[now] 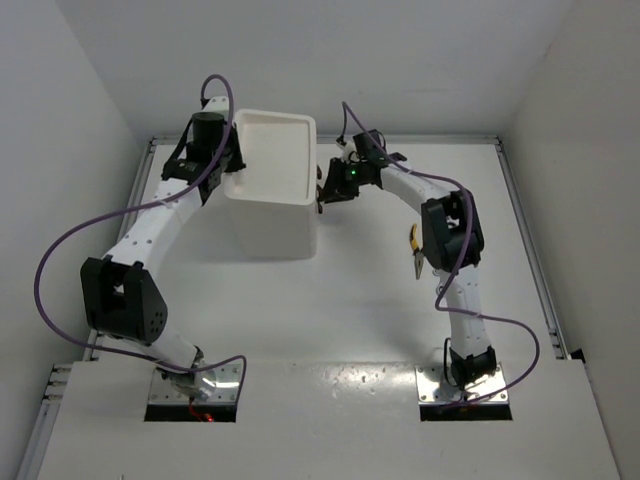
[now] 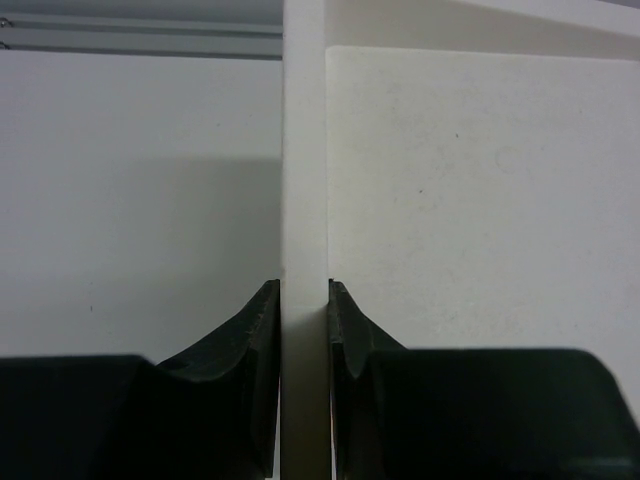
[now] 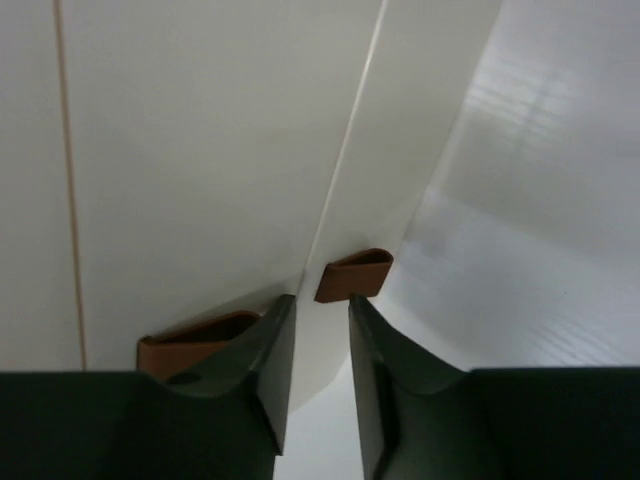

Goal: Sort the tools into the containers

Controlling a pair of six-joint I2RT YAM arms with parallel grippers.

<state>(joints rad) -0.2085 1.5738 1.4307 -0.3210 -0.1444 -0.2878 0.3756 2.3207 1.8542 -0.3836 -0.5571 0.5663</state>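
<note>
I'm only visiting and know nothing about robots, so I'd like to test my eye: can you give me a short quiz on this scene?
1. True or false: the left gripper is clamped on the rim of the white container.
2. Which tool is visible from above? A) yellow-handled pliers B) a hammer C) a saw
3. Fill in: just beyond the right gripper sits a small red-brown ____.

Key: 1 true; 2 A; 3 loop.
</note>
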